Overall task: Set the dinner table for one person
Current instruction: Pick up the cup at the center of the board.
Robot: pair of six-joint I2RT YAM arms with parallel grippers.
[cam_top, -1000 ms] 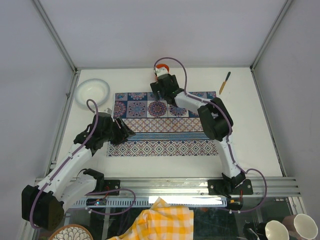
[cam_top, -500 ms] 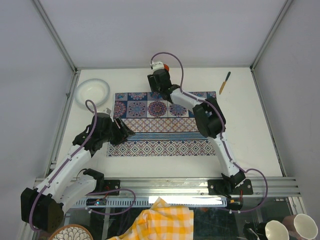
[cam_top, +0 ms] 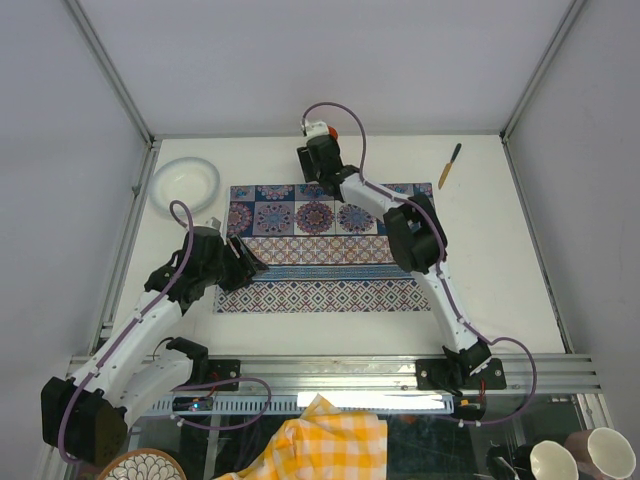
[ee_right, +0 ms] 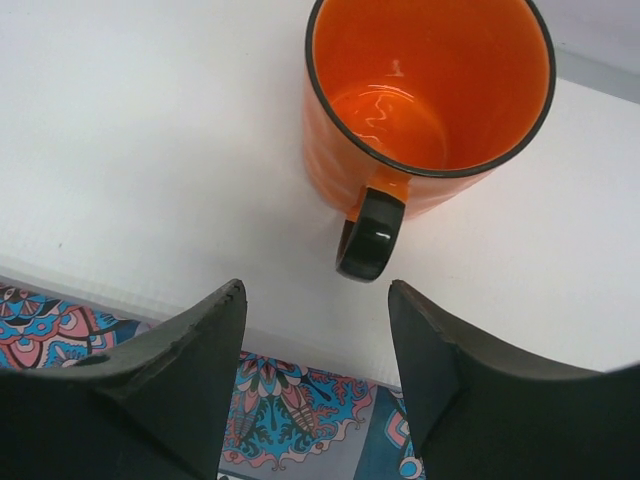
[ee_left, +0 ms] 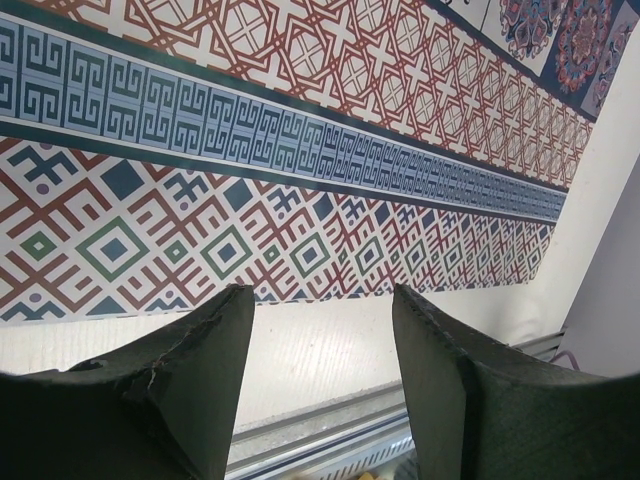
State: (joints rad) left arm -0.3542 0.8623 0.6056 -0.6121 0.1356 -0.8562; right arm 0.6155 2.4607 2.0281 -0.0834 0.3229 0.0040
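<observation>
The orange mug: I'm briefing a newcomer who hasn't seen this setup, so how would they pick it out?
On the white dinner table, look just beyond the far edge of the patterned cloth, ahead of the right gripper. The mug stands upright there, empty. It alone is glossy orange with a black rim and handle; the bowl to its left is white.

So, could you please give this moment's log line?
left end effector open, by placemat edge | right end effector open, facing orange mug handle | mug upright
</observation>
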